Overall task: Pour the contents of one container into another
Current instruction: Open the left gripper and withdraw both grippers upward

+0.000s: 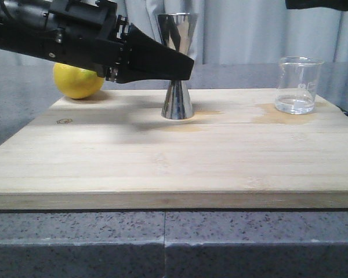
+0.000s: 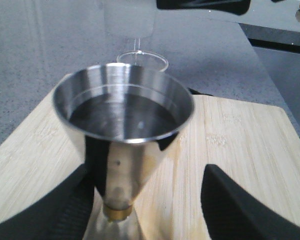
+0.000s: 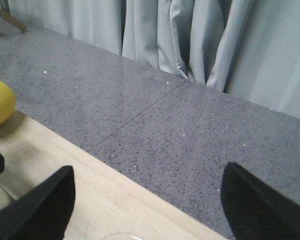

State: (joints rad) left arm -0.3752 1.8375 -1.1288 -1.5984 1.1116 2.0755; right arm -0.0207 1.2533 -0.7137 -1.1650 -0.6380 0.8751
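Over the centre of the wooden board [image 1: 162, 168], your left tool [image 1: 182, 68] reaches in from the left at the height of the steel jigger's [image 1: 177, 69] narrow waist. Behind the arm, a yellow lemon [image 1: 76, 81] sits at the board's far-left corner, partly hidden by the black housing.

At the centre, toward the far edge, the jigger stands upright on the board. The left wrist view shows the left tool released: its two black fingers [image 2: 245, 210] stand wide on either side of the jigger [image 2: 122, 130], level with the thin gold band, and the one on the right of that picture is clear of the steel. Whether the other finger touches the jigger you cannot tell. Clear liquid lies in the jigger's upper cup.

To the right, near the board's far-right corner and well apart from the jigger, the small glass beaker [image 1: 298, 84] stands upright with a shallow layer of clear liquid at its bottom. A damp-looking patch darkens the wood just beside it.

Your right tool [image 3: 147, 205] appears only in part at the top right edge of the front view. Its wrist camera shows its two black fingers [image 3: 40, 210] spread wide with nothing between them, hovering over the far edge of the board, with the grey speckled worktop [image 3: 190, 130] and pale curtains [image 3: 200, 40] beyond.
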